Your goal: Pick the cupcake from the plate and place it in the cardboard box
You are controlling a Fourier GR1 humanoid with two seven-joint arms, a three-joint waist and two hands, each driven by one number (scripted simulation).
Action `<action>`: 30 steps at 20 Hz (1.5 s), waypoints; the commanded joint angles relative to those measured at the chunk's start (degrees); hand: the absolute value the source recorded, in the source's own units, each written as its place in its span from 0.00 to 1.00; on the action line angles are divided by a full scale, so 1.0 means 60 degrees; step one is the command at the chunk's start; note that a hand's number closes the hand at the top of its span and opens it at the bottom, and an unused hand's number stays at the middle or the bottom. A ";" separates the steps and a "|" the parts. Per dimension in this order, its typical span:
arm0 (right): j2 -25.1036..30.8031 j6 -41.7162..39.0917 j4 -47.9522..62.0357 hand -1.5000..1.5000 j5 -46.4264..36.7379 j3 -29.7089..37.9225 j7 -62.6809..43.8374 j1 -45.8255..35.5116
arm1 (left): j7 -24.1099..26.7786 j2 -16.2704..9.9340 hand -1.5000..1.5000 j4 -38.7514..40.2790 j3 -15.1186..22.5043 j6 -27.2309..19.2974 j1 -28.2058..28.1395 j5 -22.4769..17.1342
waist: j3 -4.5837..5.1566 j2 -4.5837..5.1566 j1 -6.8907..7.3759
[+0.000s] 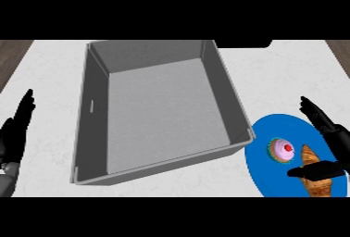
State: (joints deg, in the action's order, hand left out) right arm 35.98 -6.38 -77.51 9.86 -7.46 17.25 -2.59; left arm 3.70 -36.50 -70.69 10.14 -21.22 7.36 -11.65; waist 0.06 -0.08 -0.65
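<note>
step: reach | right hand (327,148) spread over plate (266,171), thumb on croissant (315,178) | close on cupcake (284,149) only | left hand (15,134) flat, resting | box (236,99) empty

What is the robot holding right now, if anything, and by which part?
Nothing is held. The right hand is open over the blue plate, thumb across the croissant, not closed on the cupcake. The left hand rests open.

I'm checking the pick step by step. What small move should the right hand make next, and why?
Probably shift the right hand a little left and close its fingers round the cupcake. The hand is open over the plate, with its thumb across the croissant, and the cupcake sits just left of it, not held. The box holds nothing yet.
</note>
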 commanded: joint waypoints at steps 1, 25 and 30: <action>-0.0249 -0.1227 0.0786 0.00 0.1789 0.1074 0.1691 0.1165 | -0.0223 -0.0272 0.50 -0.0108 -0.0034 0.0076 -0.0417 0.0067 | -0.0057 -0.0012 -0.0073; 0.2322 -0.4138 0.1811 0.00 -0.3526 -0.1028 0.0964 -0.2129 | -0.0831 0.0546 0.50 -0.0348 -0.0050 -0.0051 -0.0104 0.1156 | -0.0005 0.0021 0.0226; 0.2262 -0.4926 0.1971 0.00 -0.4048 -0.0895 0.0424 -0.2690 | -0.1092 0.0203 0.50 -0.0576 -0.0623 0.0665 -0.0072 0.1060 | -0.0009 0.0016 0.0182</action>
State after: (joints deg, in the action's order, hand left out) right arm 49.20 -32.81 -65.81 -11.60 -12.54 22.43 -15.92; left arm -2.34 -34.58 -73.76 8.39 -19.34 6.79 -5.06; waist 0.01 0.04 0.63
